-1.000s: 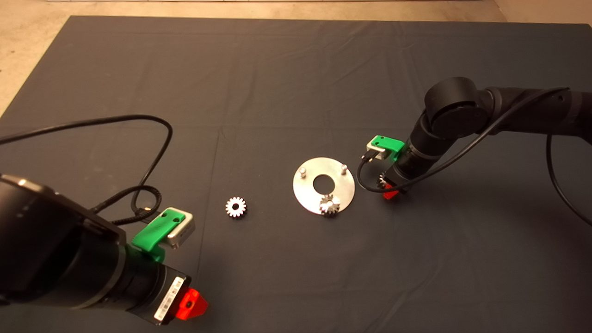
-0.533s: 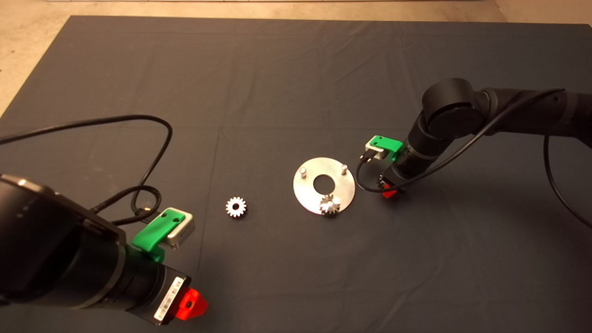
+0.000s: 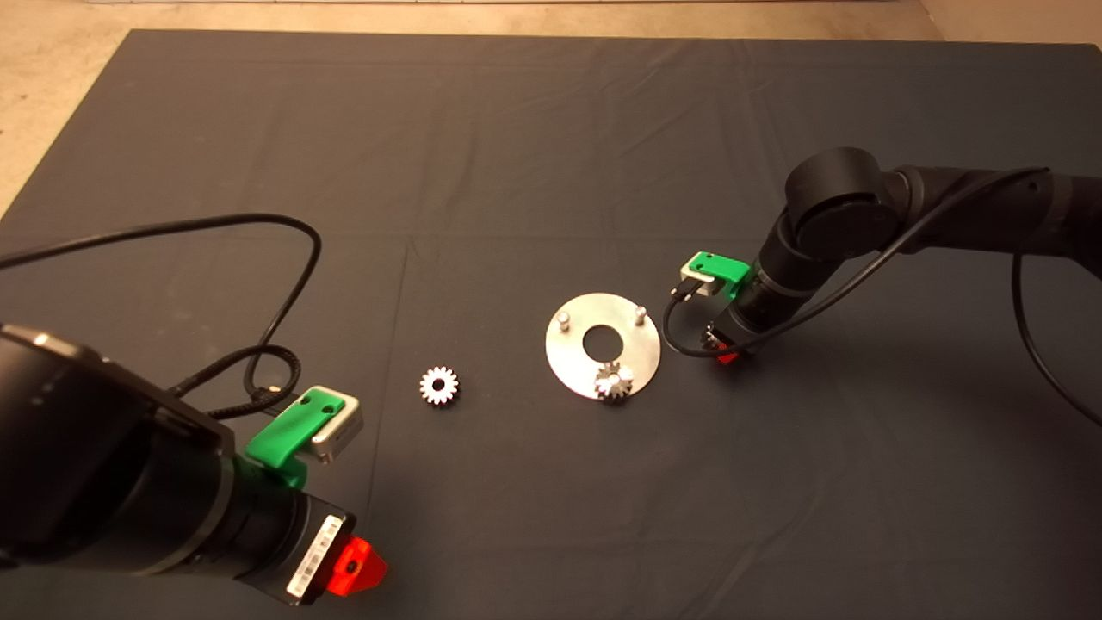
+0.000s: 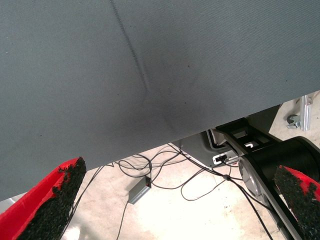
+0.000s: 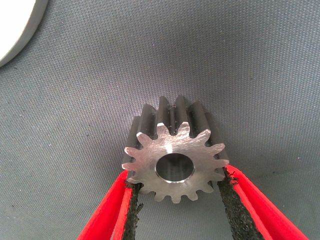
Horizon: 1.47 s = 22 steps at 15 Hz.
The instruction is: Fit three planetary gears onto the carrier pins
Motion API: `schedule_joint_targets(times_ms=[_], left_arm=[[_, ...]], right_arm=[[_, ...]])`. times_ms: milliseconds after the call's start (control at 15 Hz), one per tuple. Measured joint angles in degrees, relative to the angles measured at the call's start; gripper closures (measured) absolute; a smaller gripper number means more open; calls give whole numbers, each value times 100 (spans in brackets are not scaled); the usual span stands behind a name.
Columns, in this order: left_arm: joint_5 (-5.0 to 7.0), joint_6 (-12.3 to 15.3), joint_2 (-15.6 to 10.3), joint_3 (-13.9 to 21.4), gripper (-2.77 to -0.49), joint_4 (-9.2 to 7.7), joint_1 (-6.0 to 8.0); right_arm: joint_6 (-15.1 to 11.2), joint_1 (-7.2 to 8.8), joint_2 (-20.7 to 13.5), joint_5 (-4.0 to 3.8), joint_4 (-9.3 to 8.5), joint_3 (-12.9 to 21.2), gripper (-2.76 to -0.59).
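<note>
Gear in the right tool: a silvery gear [image 5: 173, 162] is clamped between the two black pads of the right tool [image 5: 175, 192], one pad pressed against the teeth on each side; its flat face and dark centre hole are turned toward the wrist camera, with dark mat behind it.
Right tool: it [image 3: 726, 353] is seen low over the mat just beside the disc's right edge, the black arm reaching in from the right; in the head view the held gear is mostly hidden by the wrist.
Gear on the disc: one gear [image 3: 613, 381] is seated at the near edge of the silver disc [image 3: 570, 355].
Carrier pins: two bare studs are seen standing upright on the disc, one at the far left [image 3: 563, 319] and one at the far right [image 3: 640, 313], on either side of the central hole.
Loose gear: a third gear [image 3: 439, 385] is laid flat on the mat, left of the disc and apart from it.
Left tool: it [image 3: 355, 567] is held at the lower left, well apart from the gears; its fingers [image 4: 52, 197] are spread wide with nothing between them, and the mat's edge, floor and cables are shown beyond.
Worktop: a dark mat [image 3: 516, 155] is spread over it.
</note>
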State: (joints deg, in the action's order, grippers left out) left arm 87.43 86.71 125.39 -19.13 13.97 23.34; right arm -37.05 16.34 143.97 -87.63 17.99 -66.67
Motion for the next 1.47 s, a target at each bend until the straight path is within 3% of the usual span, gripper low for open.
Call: schedule_joint_targets(times_ms=[200,533,600,1467], left_arm=[[0,2,0,0,-275,0,0],[0,1,0,0,-275,-1,0],[0,2,0,0,-275,0,0],[0,2,0,0,-275,0,0]], right_arm=[[0,0,0,4,2,-4,-100],[-4,0,0,6,5,-4,-98],[-7,0,0,9,5,-4,-88],[-32,-14,-39,17,33,50,-78]])
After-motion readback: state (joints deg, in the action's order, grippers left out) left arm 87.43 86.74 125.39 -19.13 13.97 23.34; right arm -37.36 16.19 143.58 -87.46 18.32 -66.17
